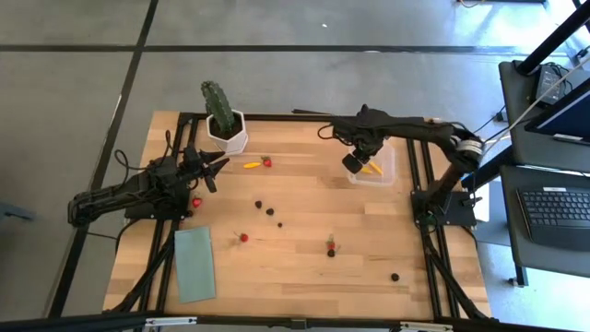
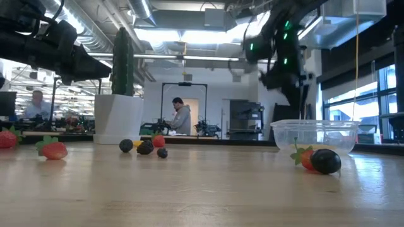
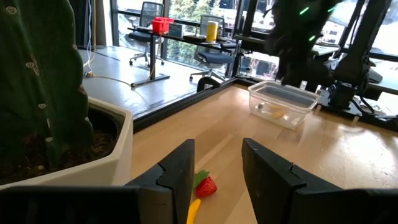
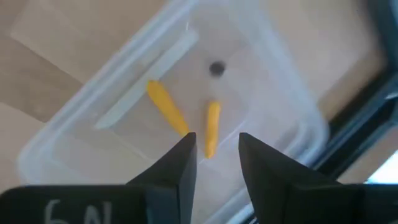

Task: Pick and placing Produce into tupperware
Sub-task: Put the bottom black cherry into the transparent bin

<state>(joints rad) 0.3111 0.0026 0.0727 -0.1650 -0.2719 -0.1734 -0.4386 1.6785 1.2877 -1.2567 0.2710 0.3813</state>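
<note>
The clear tupperware [image 1: 376, 164] stands at the table's far right, holding two yellow-orange pieces [image 4: 166, 107] on its floor. My right gripper [image 4: 216, 155] hovers open just above it, pointing steeply down, with nothing between its fingers. More produce lies loose on the wood: a yellow piece [image 1: 251, 165] and a strawberry [image 1: 266, 162] near the pot, dark berries [image 1: 270, 211] mid-table, a strawberry [image 1: 243, 237], a red-and-dark pair [image 1: 330, 247] and a dark berry [image 1: 395, 275]. My left gripper [image 3: 217, 168] waits open and level at the left, near the strawberry [image 3: 206, 185].
A green cactus in a white pot [image 1: 224, 124] stands at the far left, close to my left gripper. A flat green pad [image 1: 194, 263] lies at the near left. A red piece [image 1: 196, 201] sits beside the left arm. Black frame rails border the table.
</note>
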